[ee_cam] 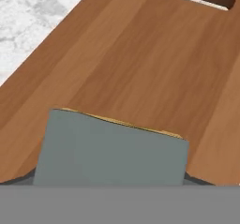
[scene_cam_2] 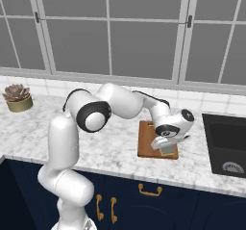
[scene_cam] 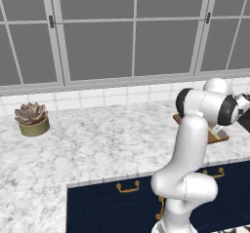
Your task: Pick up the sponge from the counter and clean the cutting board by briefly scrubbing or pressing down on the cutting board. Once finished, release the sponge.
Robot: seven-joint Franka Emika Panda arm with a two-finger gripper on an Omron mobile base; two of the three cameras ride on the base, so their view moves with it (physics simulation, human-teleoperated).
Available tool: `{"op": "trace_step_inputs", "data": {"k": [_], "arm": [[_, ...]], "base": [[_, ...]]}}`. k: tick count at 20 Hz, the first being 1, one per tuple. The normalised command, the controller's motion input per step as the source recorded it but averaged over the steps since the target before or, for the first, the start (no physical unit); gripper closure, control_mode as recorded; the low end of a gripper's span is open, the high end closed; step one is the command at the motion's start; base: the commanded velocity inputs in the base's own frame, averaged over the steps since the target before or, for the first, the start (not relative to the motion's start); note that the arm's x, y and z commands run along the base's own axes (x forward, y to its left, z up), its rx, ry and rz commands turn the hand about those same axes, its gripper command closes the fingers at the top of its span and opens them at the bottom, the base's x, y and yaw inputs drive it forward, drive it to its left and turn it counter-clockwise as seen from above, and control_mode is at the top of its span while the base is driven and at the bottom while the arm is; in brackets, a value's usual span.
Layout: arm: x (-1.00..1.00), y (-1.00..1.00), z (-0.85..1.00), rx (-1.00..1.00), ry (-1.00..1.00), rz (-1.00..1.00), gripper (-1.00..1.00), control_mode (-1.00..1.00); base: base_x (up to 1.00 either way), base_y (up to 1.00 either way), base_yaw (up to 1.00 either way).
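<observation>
While the pincer [scene_cam_2: 166, 148] holds the sponge [ee_cam: 110, 148] clamped between its tips, grey-green face toward the hand camera, the block sits low over the near end of the cutting board [ee_cam: 140, 59] on the tabletop [scene_cam_2: 115, 147] (contact itself I cannot confirm). Pressing at a tilt risks the sponge twisting out, or the thin board skidding off the marble.

Potted succulent [scene_cam: 31, 119], dark sink [scene_cam_2: 226, 144], windows [scene_cam_2: 139, 31]
</observation>
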Motion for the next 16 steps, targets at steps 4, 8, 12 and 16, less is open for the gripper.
{"op": "trace_step_inputs", "data": {"k": [4, 8, 12, 16], "arm": [[0.12, 1.0, 0.06, -0.1, 0.0, 0.12, 1.0, -1.0], [0.31, 1.0, 0.1, 0.0, -0.05, -0.04, 1.0, -1.0], [0.73, 1.0, 0.17, -0.01, -0.01, 0.0, 1.0, -1.0], [0.41, 0.95, 0.0, 0.01, -0.02, 0.0, 1.0, -1.0]], "base": [[0.0, 0.0, 0.0], [0.0, 0.0, 0.0], [0.0, 0.0, 0.0], [0.0, 0.0, 0.0]]}}
